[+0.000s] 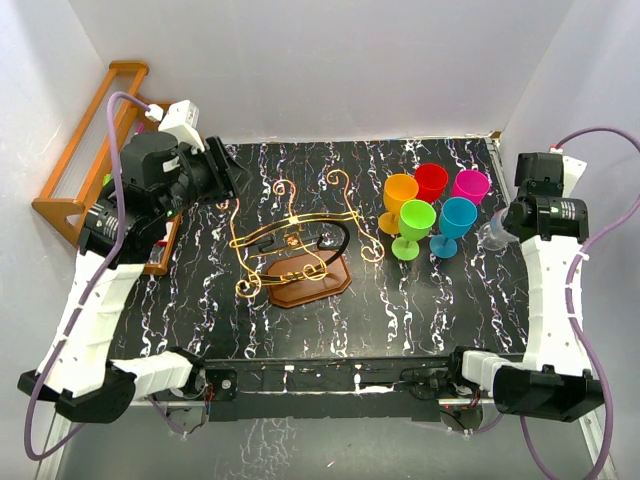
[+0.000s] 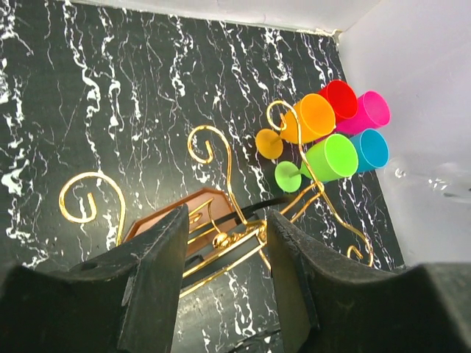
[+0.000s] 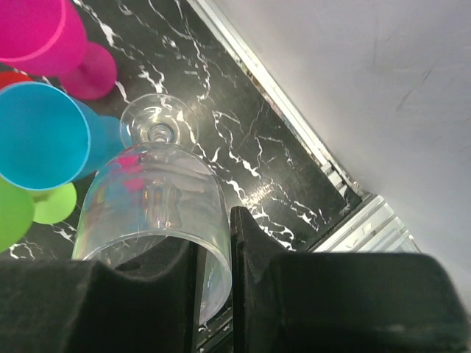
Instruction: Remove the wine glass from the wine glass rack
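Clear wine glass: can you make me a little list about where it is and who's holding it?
glass: clear wine glass, off the rack
held by: right gripper, pinching its rim
neighbours: blue goblet and pink goblet beside it
wine glass rack: no glass seen on it
left gripper: open, holding nothing
touching the table: cannot tell

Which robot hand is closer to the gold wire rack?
Left. The left gripper hangs open close by the wine glass rack, off its left side. The right gripper is far off past the colored cups, pinching the rim of the clear wine glass.
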Controlling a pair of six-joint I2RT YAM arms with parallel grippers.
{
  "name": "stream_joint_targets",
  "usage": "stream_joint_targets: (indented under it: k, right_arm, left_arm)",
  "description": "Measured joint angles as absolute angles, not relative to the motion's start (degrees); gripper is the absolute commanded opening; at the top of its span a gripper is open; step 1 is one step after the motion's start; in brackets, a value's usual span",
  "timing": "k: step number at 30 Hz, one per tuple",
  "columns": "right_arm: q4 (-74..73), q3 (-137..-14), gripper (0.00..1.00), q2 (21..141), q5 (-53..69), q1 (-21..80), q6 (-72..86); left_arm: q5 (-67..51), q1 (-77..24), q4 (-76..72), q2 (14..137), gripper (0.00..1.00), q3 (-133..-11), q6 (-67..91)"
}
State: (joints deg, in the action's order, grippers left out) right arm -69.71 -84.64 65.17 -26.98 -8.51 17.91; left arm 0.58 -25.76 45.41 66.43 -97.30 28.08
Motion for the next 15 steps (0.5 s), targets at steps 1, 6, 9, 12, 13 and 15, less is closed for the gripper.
stream_joint_targets:
  k: [1, 6, 9, 12, 13, 15]
  right_arm:
    - [-69.71, -83.74, 0.08, 65.60, -26.89, -8.67, 18.06]
    - [-68.38, -79.61, 0.08, 67.22, -25.06, -10.07, 18.39]
    - [-66.57, -76.97, 0.08, 68.31, -22.96, -11.66, 18.09]
    - [-64.62, -74.56, 0.08, 70.26, -21.10, -13.30, 17.89]
    - [-63.99, -73.97, 0.08, 71.11, -20.58, -13.69, 17.87]
    - [-62.57, -73.06, 0.08, 72.84, -19.42, -14.33, 17.72]
  left_arm:
    - [0.60, -25.76, 45.43, 67.20, 0.45, -98.19, 27.77]
    - [0.64, -25.76, 45.45, 69.71, 0.45, -101.30, 26.17]
    - [0.60, -25.76, 45.39, 69.93, 0.45, -101.25, 25.76]
    - [0.38, -25.76, 44.82, 69.56, 0.45, -100.18, 25.71]
    - [0.21, -25.76, 44.71, 69.32, 0.45, -99.48, 25.74]
    - [-0.16, -25.76, 44.27, 68.86, 0.45, -97.82, 25.85]
